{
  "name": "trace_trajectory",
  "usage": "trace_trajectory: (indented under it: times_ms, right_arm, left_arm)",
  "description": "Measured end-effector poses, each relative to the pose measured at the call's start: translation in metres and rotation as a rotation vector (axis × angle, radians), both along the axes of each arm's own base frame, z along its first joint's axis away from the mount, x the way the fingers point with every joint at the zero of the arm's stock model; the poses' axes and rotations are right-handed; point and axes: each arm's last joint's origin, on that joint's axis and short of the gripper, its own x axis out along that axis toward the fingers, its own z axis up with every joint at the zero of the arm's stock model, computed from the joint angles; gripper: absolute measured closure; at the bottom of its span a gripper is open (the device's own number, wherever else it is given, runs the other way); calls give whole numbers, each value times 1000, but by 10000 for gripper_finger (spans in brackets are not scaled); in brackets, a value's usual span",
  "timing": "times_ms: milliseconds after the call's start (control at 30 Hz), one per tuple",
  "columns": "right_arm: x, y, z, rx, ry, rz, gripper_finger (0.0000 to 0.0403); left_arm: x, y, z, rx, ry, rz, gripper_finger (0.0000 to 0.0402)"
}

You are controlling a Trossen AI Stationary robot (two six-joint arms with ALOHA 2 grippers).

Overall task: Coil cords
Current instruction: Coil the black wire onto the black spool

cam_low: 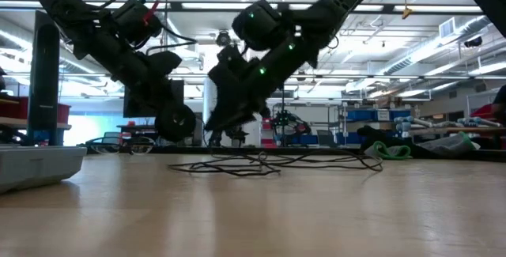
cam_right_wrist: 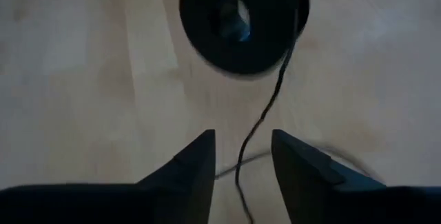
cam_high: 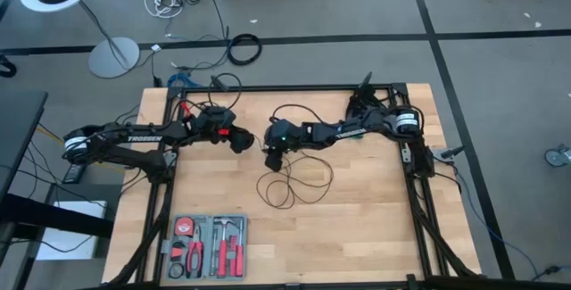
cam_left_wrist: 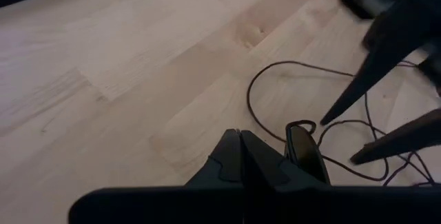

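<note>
Black and very thin, the cord point(cam_high: 294, 181) lies in loose loops on the pale wooden surface point(cam_high: 357, 227), near its middle, just under and in front of the right claw point(cam_high: 272, 159). In the right wrist view the claw's two fingers point(cam_right_wrist: 196, 165) stand apart, with a strand of the cord point(cam_right_wrist: 265, 117) running up between them, not pinched, to the left claw's round black end point(cam_right_wrist: 241, 17) just beyond the tips. The right arm reaches in from the far right corner, bent down so its claw hangs close above the loops. The left claw point(cam_high: 239, 138) is closed on the cord, its fingers point(cam_left_wrist: 238, 158) pressed together, held above the surface just beside the right claw, its arm stretched in from the left edge.
</note>
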Motion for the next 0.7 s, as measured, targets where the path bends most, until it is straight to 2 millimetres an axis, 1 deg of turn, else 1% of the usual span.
trace_trajectory:
  times_ms: [67, 133, 267, 367, 467, 600, 633, 700]
  right_arm:
    - [5, 0, -12, -2, -18, 0, 254]
    - [5, 0, -23, 0, 4, -1, 253]
    - [11, -2, -28, -24, -48, -24, 256]
    - [10, -3, -34, -45, -22, -48, 267]
    - [10, -3, -36, -47, -9, -46, 299]
    - [9, 2, -38, -46, 16, -34, 378]
    - [10, 4, -38, -49, 12, -27, 390]
    - [11, 8, -36, -62, -9, -18, 392]
  left_arm:
    - [1, 0, 1, 4, -9, 0, 402]
    - [1, 0, 1, 4, -10, -1, 402]
    - [1, 0, 1, 3, -8, -1, 402]
    - [1, 0, 1, 3, -8, -1, 402]
    - [1, 0, 1, 5, -13, -2, 402]
    - [1, 1, 2, 8, -19, -1, 402]
    - [1, 1, 2, 11, -24, 0, 402]
    - [2, 1, 3, 17, -36, 2, 402]
